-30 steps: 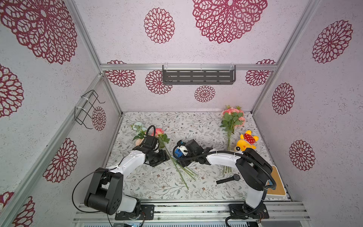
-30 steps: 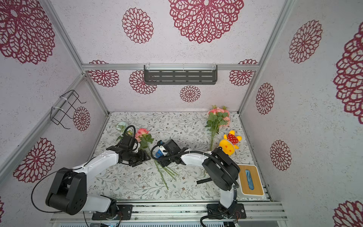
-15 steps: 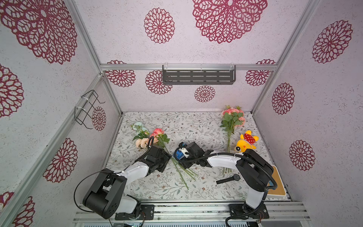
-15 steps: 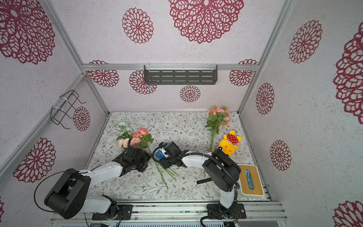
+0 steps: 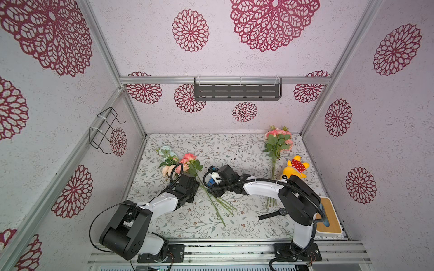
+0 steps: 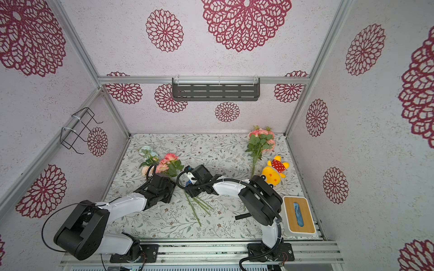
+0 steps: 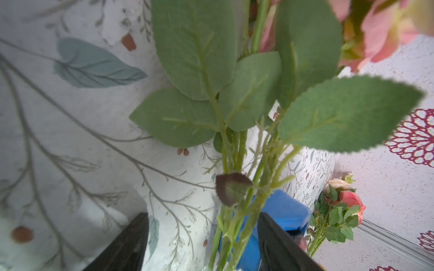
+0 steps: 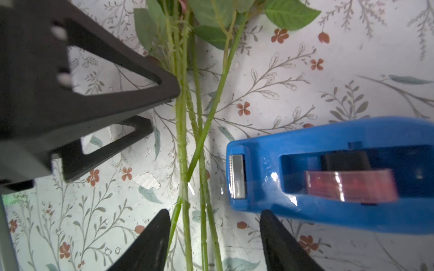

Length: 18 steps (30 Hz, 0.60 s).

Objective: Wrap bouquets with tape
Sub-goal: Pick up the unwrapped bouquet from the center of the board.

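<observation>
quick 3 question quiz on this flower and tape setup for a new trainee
1. True or false: the right gripper holds the blue tape dispenser.
2. The right gripper's jaws stand: a) apart, around the green stems b) shut, empty c) out of view
3. How many bouquets lie on the table?
Key: 1 false, it lies on the table beside the stems; 2 a; 3 two.
</observation>
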### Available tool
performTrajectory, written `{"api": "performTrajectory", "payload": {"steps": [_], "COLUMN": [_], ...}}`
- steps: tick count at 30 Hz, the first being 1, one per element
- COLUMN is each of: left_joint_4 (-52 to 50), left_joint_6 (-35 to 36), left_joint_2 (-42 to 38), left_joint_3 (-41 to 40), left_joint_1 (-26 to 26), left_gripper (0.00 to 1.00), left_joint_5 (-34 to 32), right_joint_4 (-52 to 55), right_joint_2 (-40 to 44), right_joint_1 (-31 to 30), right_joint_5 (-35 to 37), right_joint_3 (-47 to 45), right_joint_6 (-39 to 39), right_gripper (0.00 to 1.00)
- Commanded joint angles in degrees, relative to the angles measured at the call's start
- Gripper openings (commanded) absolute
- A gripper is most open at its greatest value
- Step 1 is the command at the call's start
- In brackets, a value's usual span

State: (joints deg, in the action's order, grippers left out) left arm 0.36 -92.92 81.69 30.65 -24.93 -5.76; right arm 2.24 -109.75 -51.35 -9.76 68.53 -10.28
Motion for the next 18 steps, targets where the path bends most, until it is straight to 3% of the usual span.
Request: {"api": "performTrajectory", "payload": {"steps": [1,11,18], "left_joint_4": [0.63,2.80,4.14], "left_joint_6": [-1.98,-2.88,-2.47], "left_joint_2": [1.81,3.57,4.09], "left_joint_3": [0.29,-0.07,0.04], "left_joint_1": [-0.72,-1.13,-1.04], "left_gripper": [0.75,0.74,0.72], "left_joint_5": [-1.87,-0.85,-0.12], "right_joint_4": [4.09,8.23,9.45], "right_joint_2": [-1.62,-4.08,3.75], "right_joint_1": [-1.29,-4.34,-3.54], "right_joint_5": [4.45,9.26,7.00], "right_joint_3": [2.73,6.28,3.90], "right_joint_6": [-1.19,-1.21,-2.99], "right_gripper": [0.62,0.59,0.66]}}
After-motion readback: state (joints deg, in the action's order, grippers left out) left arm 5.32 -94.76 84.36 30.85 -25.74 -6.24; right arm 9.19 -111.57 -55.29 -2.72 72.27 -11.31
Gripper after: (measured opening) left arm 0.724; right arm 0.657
